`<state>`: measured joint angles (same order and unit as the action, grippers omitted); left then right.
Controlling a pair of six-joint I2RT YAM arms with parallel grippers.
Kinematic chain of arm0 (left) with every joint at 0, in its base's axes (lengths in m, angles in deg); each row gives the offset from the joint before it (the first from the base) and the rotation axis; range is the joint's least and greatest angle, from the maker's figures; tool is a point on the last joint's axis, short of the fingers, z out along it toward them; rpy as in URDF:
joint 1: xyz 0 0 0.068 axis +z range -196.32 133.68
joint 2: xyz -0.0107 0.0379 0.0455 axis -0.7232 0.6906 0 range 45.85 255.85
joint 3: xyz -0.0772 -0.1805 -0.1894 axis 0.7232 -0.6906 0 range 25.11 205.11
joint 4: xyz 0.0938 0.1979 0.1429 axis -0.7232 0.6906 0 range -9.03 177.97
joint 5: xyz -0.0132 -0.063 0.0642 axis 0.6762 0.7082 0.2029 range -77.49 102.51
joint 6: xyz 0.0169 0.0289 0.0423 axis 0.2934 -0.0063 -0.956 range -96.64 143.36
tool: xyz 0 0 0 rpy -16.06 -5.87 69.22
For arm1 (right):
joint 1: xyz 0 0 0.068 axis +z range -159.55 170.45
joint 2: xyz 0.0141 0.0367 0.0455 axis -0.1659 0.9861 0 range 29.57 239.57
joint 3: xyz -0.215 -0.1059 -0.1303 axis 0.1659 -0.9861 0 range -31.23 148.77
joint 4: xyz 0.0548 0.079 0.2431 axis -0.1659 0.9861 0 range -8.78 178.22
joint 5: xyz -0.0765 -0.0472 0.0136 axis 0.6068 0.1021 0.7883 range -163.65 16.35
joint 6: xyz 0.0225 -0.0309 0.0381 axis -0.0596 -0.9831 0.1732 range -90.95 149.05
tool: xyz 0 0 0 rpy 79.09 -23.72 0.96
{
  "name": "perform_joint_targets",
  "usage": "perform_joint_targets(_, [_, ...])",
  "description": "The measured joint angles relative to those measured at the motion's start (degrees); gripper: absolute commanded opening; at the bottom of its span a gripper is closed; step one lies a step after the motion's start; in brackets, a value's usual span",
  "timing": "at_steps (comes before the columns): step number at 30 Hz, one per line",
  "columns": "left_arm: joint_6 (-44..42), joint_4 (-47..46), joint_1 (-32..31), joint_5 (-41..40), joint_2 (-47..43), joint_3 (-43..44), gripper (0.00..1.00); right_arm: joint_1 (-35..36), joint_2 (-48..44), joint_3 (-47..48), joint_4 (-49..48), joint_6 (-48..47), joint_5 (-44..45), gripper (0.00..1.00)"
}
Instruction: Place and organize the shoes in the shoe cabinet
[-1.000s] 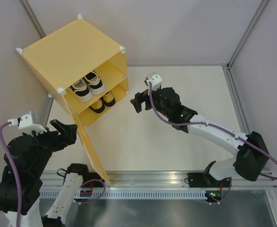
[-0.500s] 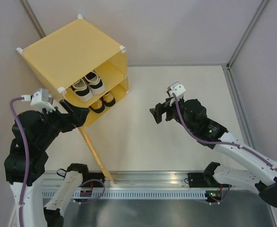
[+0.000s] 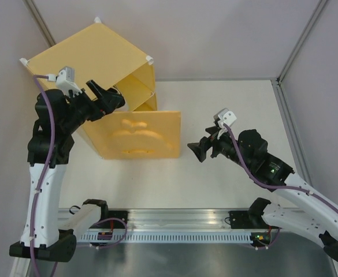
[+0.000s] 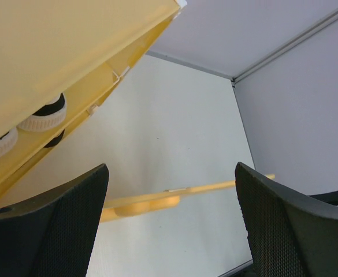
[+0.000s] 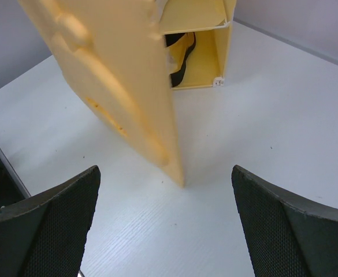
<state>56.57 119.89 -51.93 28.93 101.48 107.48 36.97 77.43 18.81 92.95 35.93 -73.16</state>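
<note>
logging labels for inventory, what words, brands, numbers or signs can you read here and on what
No readable text in any view.
shoe cabinet door: only an embossed rounded figure, no letters or numbers.
sneakers: only the soles show, no brand visible.
gold shoe: mostly hidden behind the door, no marking visible.

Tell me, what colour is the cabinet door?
Yellow, all over; the door shows best in the top external view.
</note>
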Motion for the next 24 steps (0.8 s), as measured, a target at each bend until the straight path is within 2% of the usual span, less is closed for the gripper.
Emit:
perform_joint_targets(4, [-1.16,-1.57,0.0,0.66,1.18,1.79,0.92,0.13,-3.85,-1.73,1.7,0.42,4.07,0.98])
perform_joint_targets(8, [-4.72,-3.67,0.02,5.33,-2.45,2.16,0.92,0.13,-9.11,-2.56,4.74,1.05,11.52,0.98])
perform_joint_targets(13, [-7.63,-6.86,-0.02,17.11,-9.25,-4.48,0.92,0.13,-15.37,-3.89,8.81,2.67,19.26,0.98])
perform_joint_targets(15, [-8.28,-7.69,-0.09,19.41,-9.84,-8.59,0.93,0.13,-17.33,-4.33,10.67,3.26,21.64,0.98])
perform_joint_targets(19, [-9.22,-7.3,-0.15,19.39,-5.64,-15.3,0.93,0.13,-19.87,-4.48,14.16,4.07,25.99,0.98])
perform_joint_targets(24, [-10.19,-7.28,-0.7,12.72,2.8,-17.53,0.95,0.13,-21.66,-4.55,17.05,4.57,29.07,0.98])
